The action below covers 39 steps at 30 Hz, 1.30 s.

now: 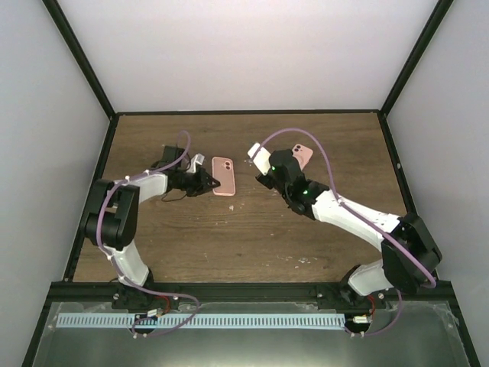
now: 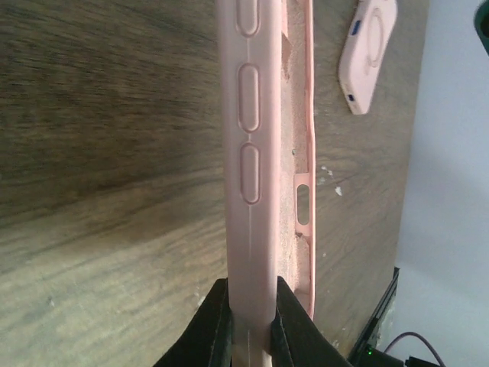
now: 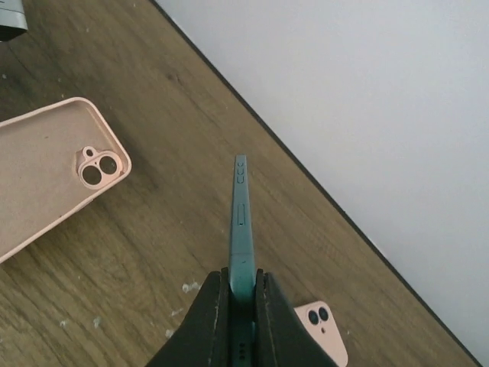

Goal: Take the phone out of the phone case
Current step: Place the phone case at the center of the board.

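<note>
Left gripper (image 2: 250, 294) clamps one side wall of the empty pink case (image 2: 252, 153), likely anchoring it; right gripper (image 3: 241, 281) pinches the phone (image 3: 240, 222) edge-on, apart from it.

phone case (image 2: 256, 153) is cut off by top edge in left wrist view, by left edge in right wrist view. second pink item (image 3: 325, 340) is clipped at bottom edge there, partly hidden by right arm (image 1: 336, 206) from above. phone (image 3: 241, 229) is seen edge-on only.

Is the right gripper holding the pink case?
No, the right gripper pinches a green phone; the pink case is held by the left gripper.
</note>
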{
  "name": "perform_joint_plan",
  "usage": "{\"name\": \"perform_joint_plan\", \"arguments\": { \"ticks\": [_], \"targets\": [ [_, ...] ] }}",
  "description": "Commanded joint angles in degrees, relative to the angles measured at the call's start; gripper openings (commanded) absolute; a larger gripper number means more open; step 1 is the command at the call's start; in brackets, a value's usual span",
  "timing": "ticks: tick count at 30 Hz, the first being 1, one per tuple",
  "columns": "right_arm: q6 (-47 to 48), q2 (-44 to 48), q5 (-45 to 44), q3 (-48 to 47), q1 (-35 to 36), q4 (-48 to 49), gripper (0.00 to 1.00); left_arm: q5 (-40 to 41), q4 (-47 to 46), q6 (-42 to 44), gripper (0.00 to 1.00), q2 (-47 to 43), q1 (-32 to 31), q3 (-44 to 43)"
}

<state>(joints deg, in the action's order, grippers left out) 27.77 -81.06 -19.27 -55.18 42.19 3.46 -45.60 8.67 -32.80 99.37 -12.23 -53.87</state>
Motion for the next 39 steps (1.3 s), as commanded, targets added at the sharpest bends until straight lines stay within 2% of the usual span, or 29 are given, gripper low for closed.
{"name": "perform_joint_plan", "arguments": {
  "ticks": [1,13,19,24,27,29,30,39],
  "targets": [
    [0.9,2.4,-2.0,0.7,0.0,6.9,0.01,-1.1,-2.0,1.3,0.00,4.0,-0.2,-2.7],
    [1.2,1.6,-1.0,2.8,0.0,7.0,0.01,1.4,-0.4,4.1,0.00,13.7,-0.2,-8.8],
    [4.4,0.1,-3.0,5.7,0.2,12.3,0.01,1.5,2.2,5.0,0.26,16.1,-0.2,-10.6],
    [6.5,-0.9,-4.6,6.7,0.8,16.3,0.01,2.7,4.4,6.3,0.60,13.9,0.5,-9.4],
    [9.4,-1.4,-5.3,6.7,1.2,19.8,0.01,2.1,4.0,5.7,0.76,10.5,2.5,-7.5],
    [12.5,-2.3,-6.3,6.8,1.9,23.5,0.01,1.2,3.9,5.1,0.92,7.6,4.4,-6.8],
    [14.0,-2.9,-6.8,6.7,2.3,25.5,0.01,0.7,3.6,4.7,0.97,6.0,5.3,-6.6],
    [32.6,-11.1,-12.5,7.3,7.4,49.2,0.01,-4.5,2.5,1.2,1.00,-8.2,8.0,-6.9]
  ]
}}
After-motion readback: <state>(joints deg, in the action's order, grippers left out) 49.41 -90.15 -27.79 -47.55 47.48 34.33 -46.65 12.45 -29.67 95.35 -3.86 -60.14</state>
